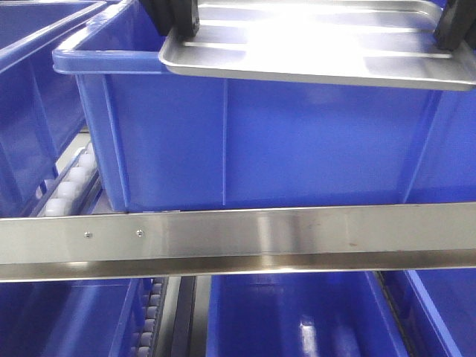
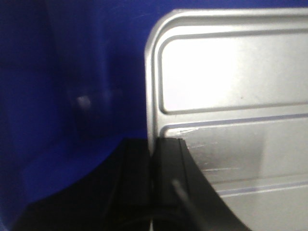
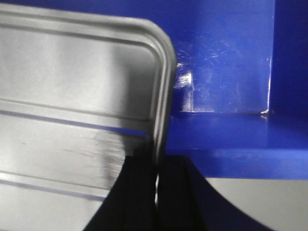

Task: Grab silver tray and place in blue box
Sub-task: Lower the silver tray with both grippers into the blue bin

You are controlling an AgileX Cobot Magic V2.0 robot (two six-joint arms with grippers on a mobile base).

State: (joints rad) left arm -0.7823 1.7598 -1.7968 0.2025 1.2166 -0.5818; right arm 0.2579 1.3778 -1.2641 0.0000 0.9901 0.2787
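The silver tray [image 1: 312, 44] hangs level over the open top of the blue box [image 1: 260, 141], with its near rim just past the box's front wall. My left gripper [image 1: 178, 22] is shut on the tray's left rim, and my right gripper [image 1: 455, 26] is shut on its right rim. In the left wrist view the black fingers [image 2: 168, 163] pinch the tray [image 2: 231, 82] edge, with the box [image 2: 72, 96] below. From the right wrist, that gripper [image 3: 156, 187] clamps the tray [image 3: 77, 96] rim above the box's inner wall [image 3: 226, 62].
A steel rail [image 1: 238, 238] runs across in front of the box. More blue crates stand at the left [image 1: 30, 89] and on the lower level [image 1: 297, 320]. White rollers [image 1: 71, 186] line the track left of the box.
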